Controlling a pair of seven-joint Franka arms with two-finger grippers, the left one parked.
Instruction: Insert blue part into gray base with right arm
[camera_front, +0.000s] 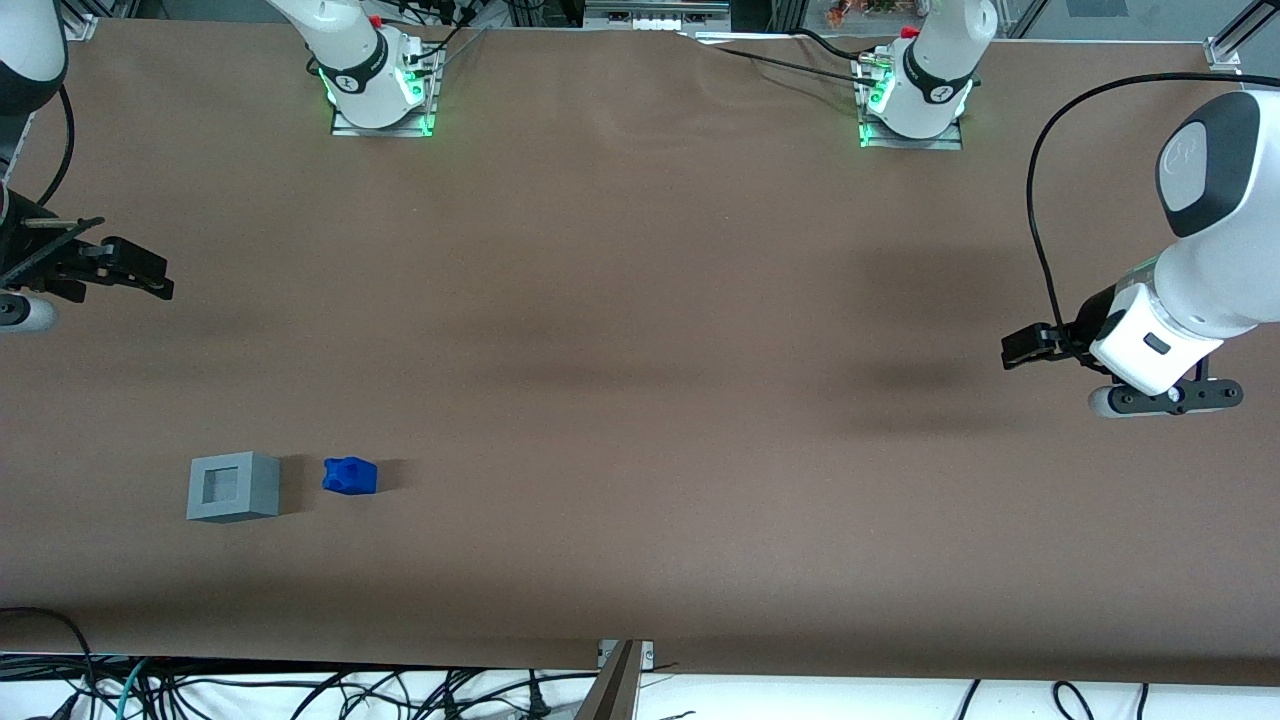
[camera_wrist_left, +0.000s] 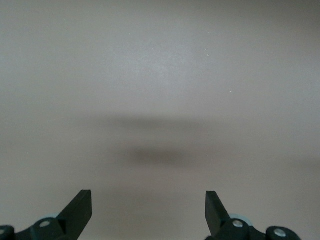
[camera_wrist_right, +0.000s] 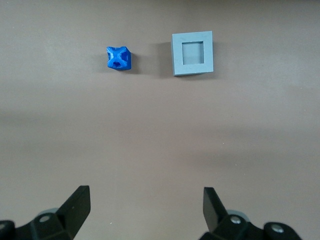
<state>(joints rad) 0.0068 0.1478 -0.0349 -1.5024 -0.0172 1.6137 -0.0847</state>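
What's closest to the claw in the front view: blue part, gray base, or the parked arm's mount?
The claw, open, at the working arm's end.
1-2. The gray base and the blue part, side by side, nearer the camera: in this view the gray base is closest to the claw.
3. The parked arm's mount, toward the parked arm's end.

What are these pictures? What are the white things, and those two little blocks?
The white things are robot arms. One picture looks at the brown table from the front. The others come from cameras on the arms' wrists. The right arm ends in a black end effector, a pincer with two fingers. It is open, holds nothing, and hangs above the table, farther from the front camera than the blocks. The blue part lies beside the gray base, not touching. The base's square hole faces up.
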